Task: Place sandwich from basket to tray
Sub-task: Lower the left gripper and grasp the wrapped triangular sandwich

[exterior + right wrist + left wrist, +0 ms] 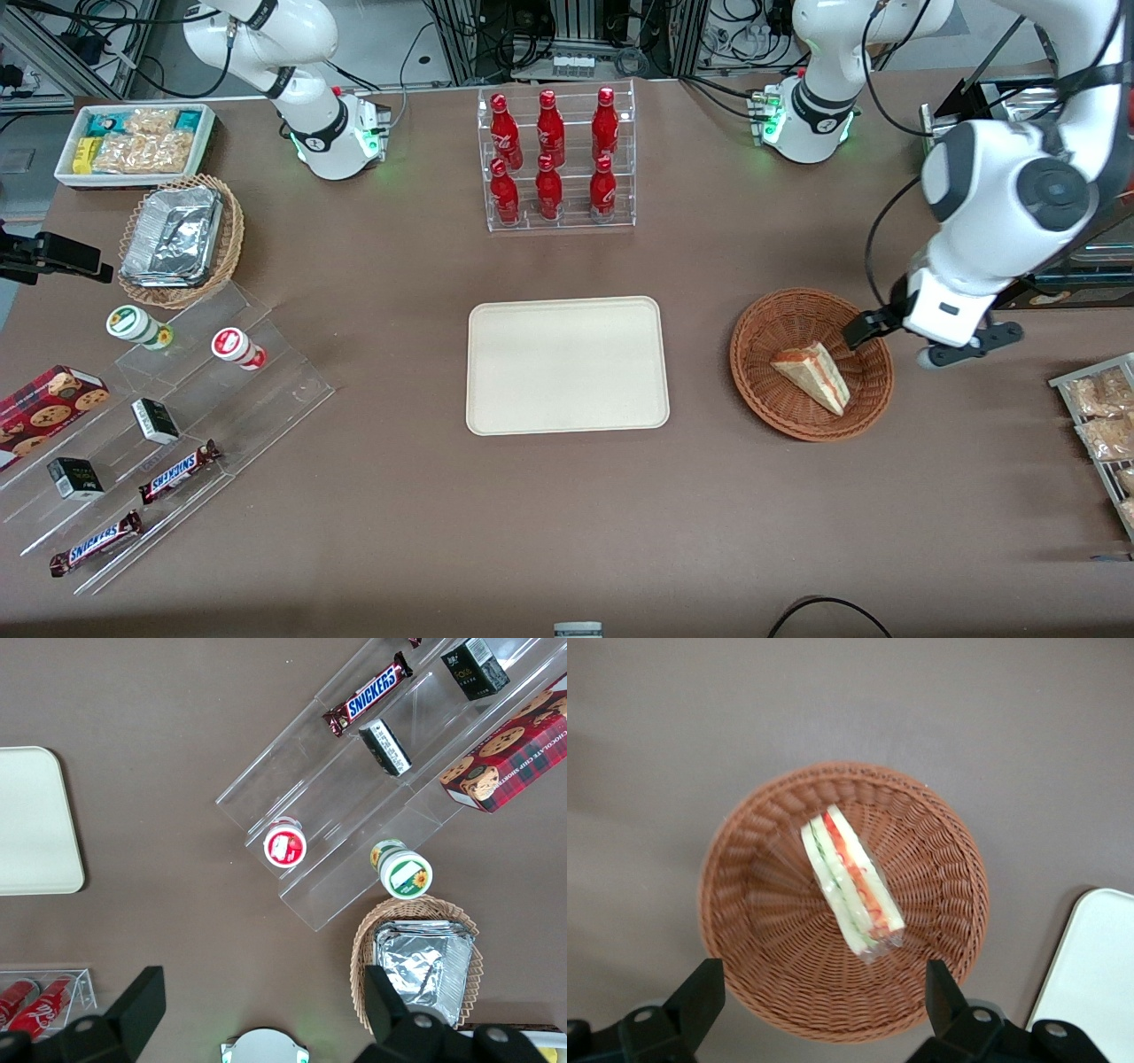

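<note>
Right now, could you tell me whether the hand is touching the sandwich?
Apart. The left wrist view shows the hand open above the basket, its fingers clear of the sandwich lying inside.

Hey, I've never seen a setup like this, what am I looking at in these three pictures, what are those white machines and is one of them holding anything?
The white machines are two robot arms on a brown table. One picture looks down at the whole table from the front; the other two come from cameras on each arm's wrist.

The working arm's gripper, a two-finger claw, hangs over the rim of a reddish woven basket. Its wrist camera looks straight down into that basket, with both black fingers spread apart. They hold nothing.

In the basket lies a wrapped triangular sandwich. Beside the basket, toward the parked arm's end, sits an empty cream tray.

Also on the table are a rack of red bottles, chocolate bars and a foil-filled basket.
</note>
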### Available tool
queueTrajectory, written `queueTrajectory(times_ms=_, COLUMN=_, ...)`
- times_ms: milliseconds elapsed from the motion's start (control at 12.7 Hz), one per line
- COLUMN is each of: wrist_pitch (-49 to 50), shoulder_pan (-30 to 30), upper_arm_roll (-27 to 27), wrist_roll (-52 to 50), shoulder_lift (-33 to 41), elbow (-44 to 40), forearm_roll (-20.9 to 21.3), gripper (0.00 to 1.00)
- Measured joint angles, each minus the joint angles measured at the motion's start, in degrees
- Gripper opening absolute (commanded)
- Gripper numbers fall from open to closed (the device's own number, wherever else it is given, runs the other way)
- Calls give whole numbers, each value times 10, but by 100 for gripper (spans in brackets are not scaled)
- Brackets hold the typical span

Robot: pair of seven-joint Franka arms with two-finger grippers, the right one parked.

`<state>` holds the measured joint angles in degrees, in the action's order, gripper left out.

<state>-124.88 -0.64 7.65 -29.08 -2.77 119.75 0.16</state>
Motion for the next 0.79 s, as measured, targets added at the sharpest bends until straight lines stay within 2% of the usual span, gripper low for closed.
queueTrajectory(times_ms=316, wrist_pitch=-89, shoulder_pan=-18, upper_arm_roll=1, wrist_roll=-107, shoulder_lift=-15, elbow=66, forearm_roll=0, gripper=100)
queueTrajectory(times_ms=789, wrist_pitch=-163, shoulder_pan=-21, upper_arm_roll=1, wrist_roll=-176, shoulder_lift=-84, elbow=84, forearm_roll=0, gripper=100)
